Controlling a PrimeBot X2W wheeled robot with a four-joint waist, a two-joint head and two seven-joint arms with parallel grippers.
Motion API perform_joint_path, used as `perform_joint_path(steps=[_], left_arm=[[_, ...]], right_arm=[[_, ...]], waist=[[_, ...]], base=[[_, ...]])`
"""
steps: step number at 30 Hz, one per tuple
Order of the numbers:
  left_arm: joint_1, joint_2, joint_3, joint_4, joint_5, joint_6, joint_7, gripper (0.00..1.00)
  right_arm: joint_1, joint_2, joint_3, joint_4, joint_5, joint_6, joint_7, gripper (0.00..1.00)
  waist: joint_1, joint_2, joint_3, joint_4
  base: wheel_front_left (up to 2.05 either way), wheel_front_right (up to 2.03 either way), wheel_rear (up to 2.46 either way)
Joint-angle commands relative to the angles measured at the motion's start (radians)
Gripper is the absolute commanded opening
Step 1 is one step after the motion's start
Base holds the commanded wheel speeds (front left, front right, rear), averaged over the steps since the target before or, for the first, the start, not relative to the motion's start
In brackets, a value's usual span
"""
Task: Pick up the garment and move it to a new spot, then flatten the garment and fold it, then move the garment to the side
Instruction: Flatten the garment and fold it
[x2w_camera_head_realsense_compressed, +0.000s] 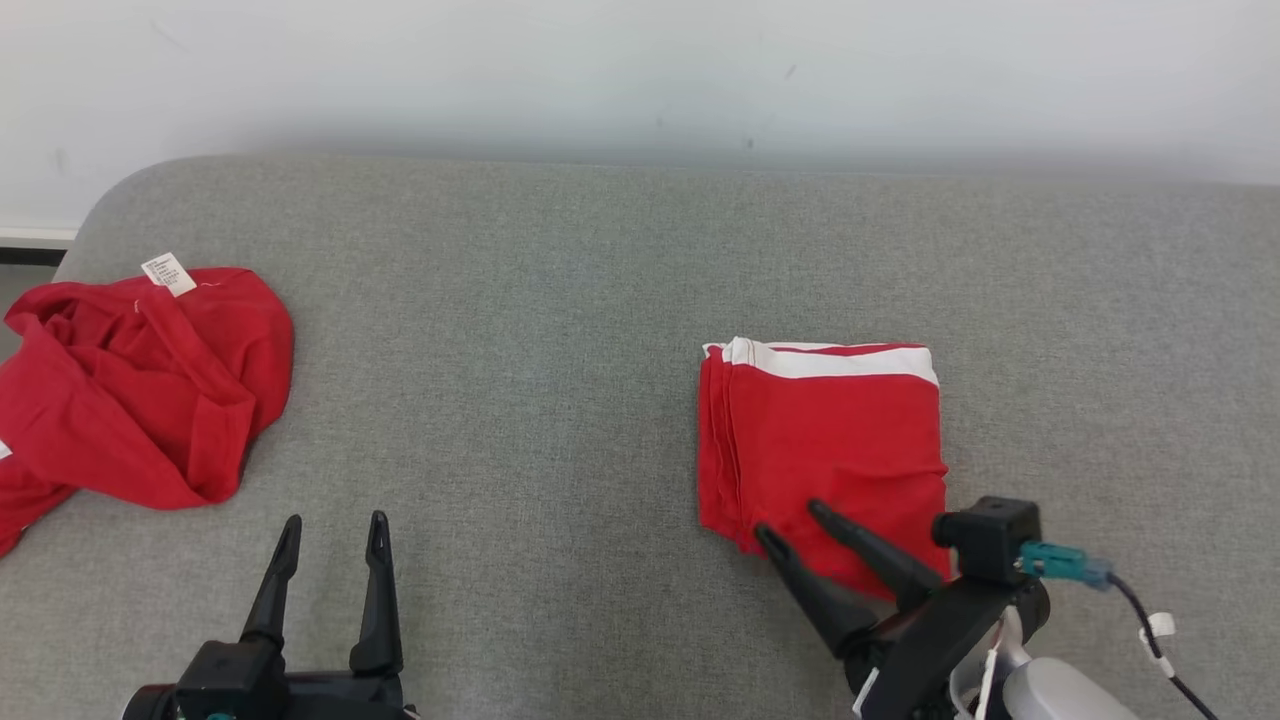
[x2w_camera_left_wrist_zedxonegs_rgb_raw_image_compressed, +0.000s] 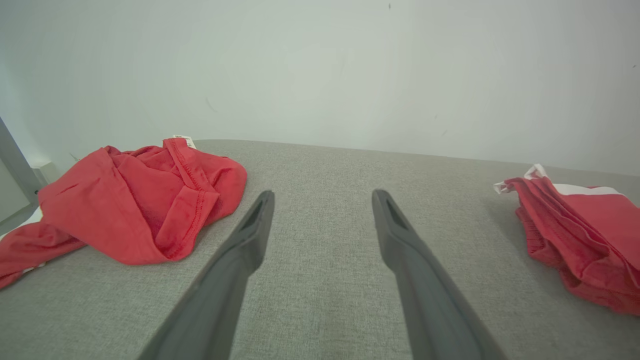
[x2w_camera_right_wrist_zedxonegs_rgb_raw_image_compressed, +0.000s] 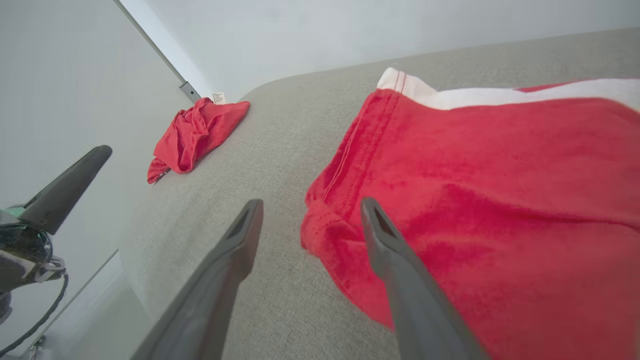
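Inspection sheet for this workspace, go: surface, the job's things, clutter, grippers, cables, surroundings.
Surface: grey woven fabric surface, rounded far-left corner, no stains seen.
Job's things: folded red garment with a white band, a neat rectangle right of centre.
Clutter: crumpled red garment with a white label, at the left edge.
Grippers: left gripper jaws open, over bare surface, holding nothing. right gripper jaws open at the folded garment's near-left corner, one over the cloth, one beside it; contact cannot be told.
Cables: black cable with a teal connector at the right wrist, off the garment.
Surroundings: pale wall behind; no person seen.
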Motion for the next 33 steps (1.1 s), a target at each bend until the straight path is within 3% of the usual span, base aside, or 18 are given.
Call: perform_joint_path(steps=[1, 9, 15, 33], left_arm=[[0.011, -0.001, 0.003, -0.005, 0.007, 0.002, -0.003, 1.00], [0.028, -0.001, 0.011, -0.015, 0.015, 0.006, -0.003, 1.00], [0.050, -0.001, 0.036, -0.029, 0.027, 0.007, -0.003, 1.00], [0.092, 0.011, 0.088, -0.058, 0.075, -0.008, -0.003, 1.00]], right_arm=[[0.006, -0.003, -0.010, -0.007, 0.015, -0.002, -0.020, 1.00], [0.000, -0.002, -0.142, 0.037, -0.037, -0.002, -0.178, 1.00], [0.039, 0.022, -0.278, 0.068, -0.154, -0.002, -0.289, 1.00], [0.274, 0.202, -0.540, -0.087, -0.420, -0.002, -0.309, 1.00]], waist=[[0.0001, 0.0000, -0.001, -0.002], [0.0001, 0.0000, -0.012, -0.006], [0.0001, 0.0000, -0.035, -0.031], [0.0001, 0.0000, -0.058, -0.132]], base=[[0.00, 0.00, 0.00], [0.00, 0.00, 0.00], [0.00, 0.00, 0.00], [0.00, 0.00, 0.00]])
